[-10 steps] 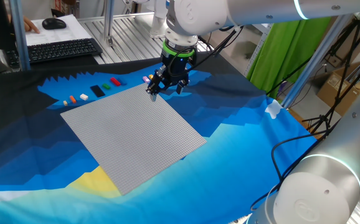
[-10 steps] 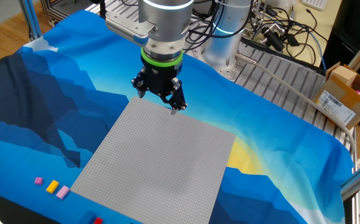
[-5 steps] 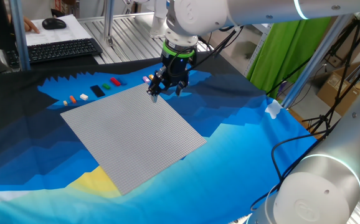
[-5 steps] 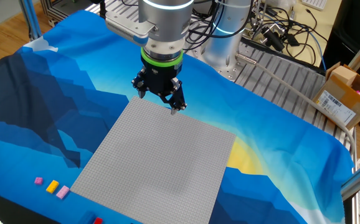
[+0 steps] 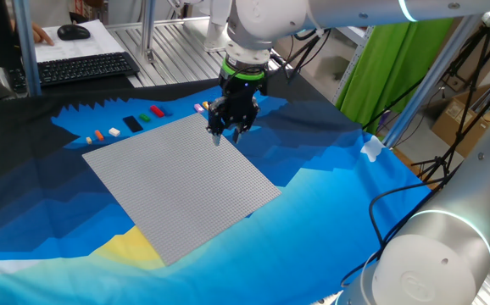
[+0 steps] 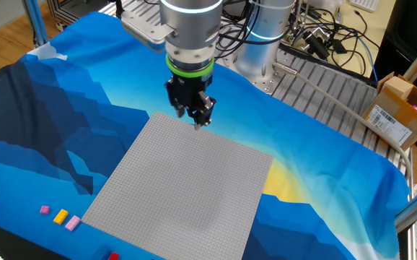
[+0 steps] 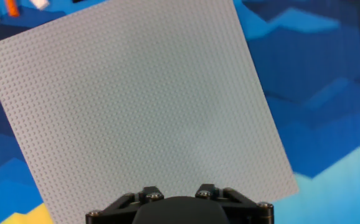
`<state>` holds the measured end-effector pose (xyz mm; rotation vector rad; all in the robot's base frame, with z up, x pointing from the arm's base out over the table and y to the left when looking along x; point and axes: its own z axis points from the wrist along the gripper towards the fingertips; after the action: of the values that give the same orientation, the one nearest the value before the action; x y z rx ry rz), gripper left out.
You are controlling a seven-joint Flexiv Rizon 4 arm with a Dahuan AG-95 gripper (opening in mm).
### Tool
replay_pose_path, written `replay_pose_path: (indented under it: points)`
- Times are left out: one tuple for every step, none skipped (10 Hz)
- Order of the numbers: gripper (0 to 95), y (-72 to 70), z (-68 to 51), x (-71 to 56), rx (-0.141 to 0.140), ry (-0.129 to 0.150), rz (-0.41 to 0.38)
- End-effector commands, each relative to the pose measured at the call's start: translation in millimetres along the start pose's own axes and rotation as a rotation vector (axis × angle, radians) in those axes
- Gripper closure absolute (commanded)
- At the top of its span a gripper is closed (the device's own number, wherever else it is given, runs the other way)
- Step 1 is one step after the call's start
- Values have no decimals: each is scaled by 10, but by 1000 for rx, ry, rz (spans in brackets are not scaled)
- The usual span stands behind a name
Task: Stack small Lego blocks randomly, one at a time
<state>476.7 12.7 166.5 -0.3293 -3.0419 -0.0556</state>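
Small Lego blocks lie in a row on the cloth off the baseplate's far-left edge: red [image 5: 158,109], green [image 5: 146,115], white [image 5: 114,132], orange [image 5: 99,135]. Pink and yellow ones [image 5: 199,108] lie just behind the gripper. The other fixed view shows pink [image 6: 45,210], yellow [image 6: 60,215] and pink [image 6: 73,223] blocks at the lower left. My gripper [image 5: 226,135] [image 6: 196,121] hangs high over the right-hand part of the grey baseplate [image 5: 177,186] [image 6: 187,195]. Its jaws are drawn partway in with nothing between them. In the hand view only the gripper's base [image 7: 180,208] shows; the fingertips are hidden.
A black flat piece [image 5: 132,124] lies among the blocks. A keyboard [image 5: 80,68] and mouse [image 5: 73,32] sit beyond the cloth. A cardboard box [image 6: 400,112] and cables [image 6: 324,36] lie on the metal frame at the right.
The jaws have narrowed from wide open to about half as wide. The hand has shifted slightly over the baseplate and turned a little. The blocks have not moved.
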Motion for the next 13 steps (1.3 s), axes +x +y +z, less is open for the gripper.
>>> replay_pose_path:
  points:
    - [950, 43, -16, 113, -2, 3, 20]
    - [950, 50, -19, 119, -3, 4, 20]
    - [950, 52, -19, 120, -3, 4, 19]
    - [950, 53, -19, 119, -2, 4, 16]
    - [950, 55, -19, 114, -3, 2, 14]
    - [950, 58, -21, 107, -3, 0, 14]
    - [950, 72, -32, 65, -5, -12, 12]
    - [950, 91, -46, 3, -6, -20, 9]
    - [950, 127, -65, -123, -5, -23, 4]
    - [950, 168, -85, -304, -1, -23, -5]
    - [950, 195, -97, -453, 0, -23, -11]
    - [950, 211, -103, -574, 6, -25, -13]
    - [950, 221, -105, -675, 7, -27, -14]
